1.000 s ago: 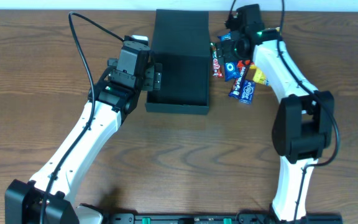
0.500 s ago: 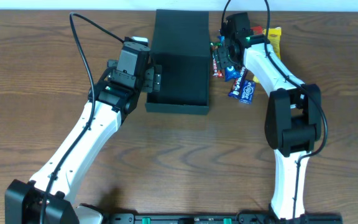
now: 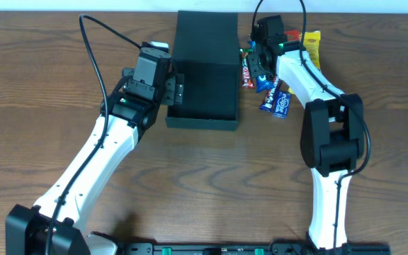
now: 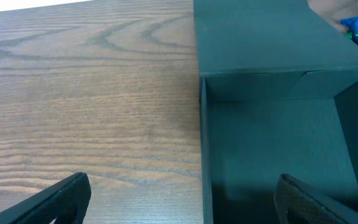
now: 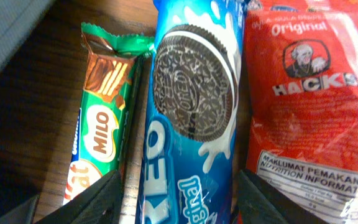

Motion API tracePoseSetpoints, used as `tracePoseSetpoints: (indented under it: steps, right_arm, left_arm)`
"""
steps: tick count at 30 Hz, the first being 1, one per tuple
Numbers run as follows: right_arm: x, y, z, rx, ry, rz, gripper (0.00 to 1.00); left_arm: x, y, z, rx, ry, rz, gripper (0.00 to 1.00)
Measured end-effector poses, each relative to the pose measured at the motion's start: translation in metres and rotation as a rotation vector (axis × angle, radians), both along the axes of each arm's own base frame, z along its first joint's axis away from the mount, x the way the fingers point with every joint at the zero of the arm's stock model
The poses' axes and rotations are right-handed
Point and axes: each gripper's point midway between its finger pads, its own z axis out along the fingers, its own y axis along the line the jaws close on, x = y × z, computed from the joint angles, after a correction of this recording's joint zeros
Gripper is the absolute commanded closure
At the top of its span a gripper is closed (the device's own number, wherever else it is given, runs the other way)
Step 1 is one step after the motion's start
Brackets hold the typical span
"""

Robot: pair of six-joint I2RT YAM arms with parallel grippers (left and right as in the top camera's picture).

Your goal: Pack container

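Black fingers of the right claw stand apart astride the long blue Oreo biscuit packet. We see a gap on one side, so the packet is not clamped. The green Milo bar wrapper lies on its container side and the red Hacks candy pouch on the far side. These snacks lie just beside the matte black square container. The left claw is spread wide, straddling the container's opposite wall. The container rests on the brown wooden table, its flap lid folded back.
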Motion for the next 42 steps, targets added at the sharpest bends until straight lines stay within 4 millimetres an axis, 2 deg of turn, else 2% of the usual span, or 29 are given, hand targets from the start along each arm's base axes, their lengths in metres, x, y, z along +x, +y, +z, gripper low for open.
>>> tracePoseSetpoints:
  steps: [6,11,16,21,28,32,37,42]
  right_arm:
    - [0.004,0.001,0.001,0.003,-0.015,0.000,0.40]
    - [0.002,0.000,-0.013,-0.004,0.009,-0.001,0.41]
    - [0.002,0.000,-0.020,-0.006,0.015,0.000,0.56]
    - [0.002,0.000,-0.019,-0.004,0.012,-0.003,0.58]
    - [0.001,0.000,-0.015,-0.006,0.025,-0.003,0.67]
    - [0.013,0.003,0.012,0.000,-0.001,-0.003,0.75]
    - [0.038,0.008,0.081,0.024,-0.104,-0.002,0.79]
    - [0.039,0.014,0.133,0.066,-0.144,0.003,0.85]
  left_arm:
    - [0.000,0.000,0.000,0.000,0.000,0.000,0.05]
    - [0.000,0.000,0.000,0.000,0.000,0.000,0.05]
    - [0.000,0.000,0.000,0.000,0.000,0.000,0.05]
    - [0.000,0.000,0.000,0.000,0.000,0.000,0.04]
    - [0.000,0.000,0.000,0.000,0.000,0.000,0.04]
    - [0.000,0.000,0.000,0.000,0.000,0.000,0.04]
    - [0.000,0.000,0.000,0.000,0.000,0.000,0.05]
    - [0.002,0.009,0.000,0.000,0.000,0.022,0.05]
